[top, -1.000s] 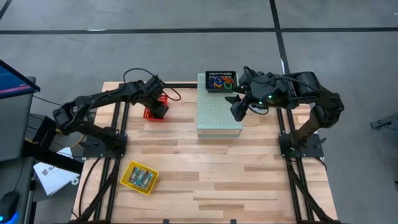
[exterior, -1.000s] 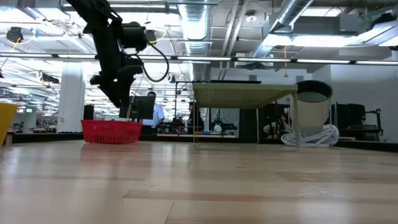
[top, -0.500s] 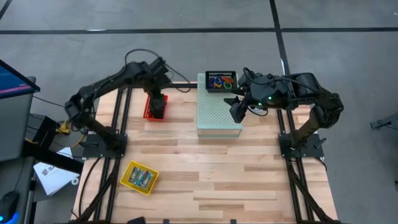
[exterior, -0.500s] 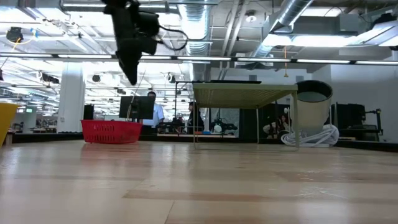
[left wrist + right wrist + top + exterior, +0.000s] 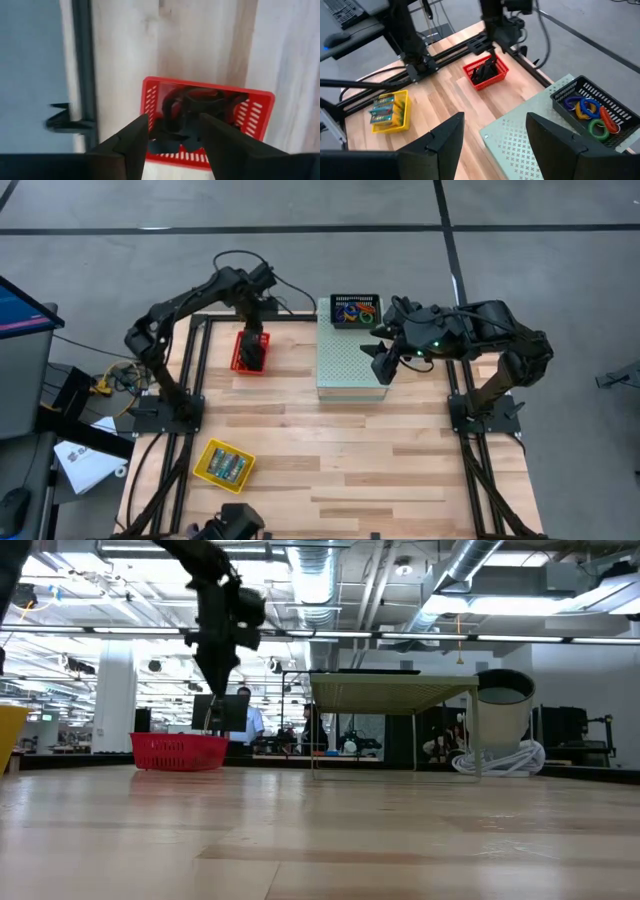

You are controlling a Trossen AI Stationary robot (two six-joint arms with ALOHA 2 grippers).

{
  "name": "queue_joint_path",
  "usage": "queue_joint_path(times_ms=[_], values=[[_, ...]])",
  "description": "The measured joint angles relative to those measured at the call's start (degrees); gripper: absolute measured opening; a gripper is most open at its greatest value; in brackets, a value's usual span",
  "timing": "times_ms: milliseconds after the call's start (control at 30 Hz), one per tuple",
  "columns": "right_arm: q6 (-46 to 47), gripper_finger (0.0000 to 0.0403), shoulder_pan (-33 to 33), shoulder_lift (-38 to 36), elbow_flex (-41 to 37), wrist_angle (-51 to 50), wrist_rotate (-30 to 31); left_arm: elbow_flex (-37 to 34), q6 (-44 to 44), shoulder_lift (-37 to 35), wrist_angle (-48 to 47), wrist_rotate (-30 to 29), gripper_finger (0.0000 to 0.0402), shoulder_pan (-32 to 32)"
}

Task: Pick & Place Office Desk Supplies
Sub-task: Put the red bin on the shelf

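Observation:
A red basket (image 5: 247, 352) of black binder clips (image 5: 192, 112) stands on the table near its far left. My left gripper (image 5: 173, 127) hangs open right above it, pointing down, with nothing between its fingers; in the low view my left gripper (image 5: 216, 680) is well clear of the basket's rim (image 5: 180, 740). A black basket (image 5: 356, 310) of coloured elastic loops (image 5: 587, 111) sits on the far end of the pale green perforated box (image 5: 352, 360). My right gripper (image 5: 495, 130) waits open above that box's right side. A yellow tray (image 5: 224, 464) of green-blue packets lies near the front left.
The pale green box (image 5: 392, 690) stands raised on legs at the table's far middle. A round spindle (image 5: 503, 718) with a white cable shows beyond it. A dark device (image 5: 228, 525) sits at the near edge. Bare wood (image 5: 340, 450) fills the middle and near right.
My left gripper has risen from close over the red basket to well above it, rolling about its own downward line. The arm's elbow has swung toward the far edge. Its fingers keep the same gap.

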Motion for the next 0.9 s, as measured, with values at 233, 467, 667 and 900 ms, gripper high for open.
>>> queue_joint_path(times_ms=[233, 467, 667, 900], values=[[-0.28, 0.021, 1.55, 0.0, 0.0, -0.69, 0.02, -0.04, 6.94, 2.94, 1.25, 0.1, 0.0155, 3.66], [-0.85, 0.021, 1.71, 0.0, 0.02, -0.69, 0.02, -0.11, 9.81, 5.91, 1.27, -2.51, 0.0159, 4.9], [-1.31, 0.021, 1.68, 0.0, 0.01, -0.67, 0.06, -0.11, 9.92, 9.21, 2.74, -2.13, 0.0156, 5.32], [-1.31, 0.021, 1.21, 0.0, 0.0, -0.67, 0.2, -0.11, 10.53, 11.55, 4.37, -2.21, 0.0154, 5.67]])
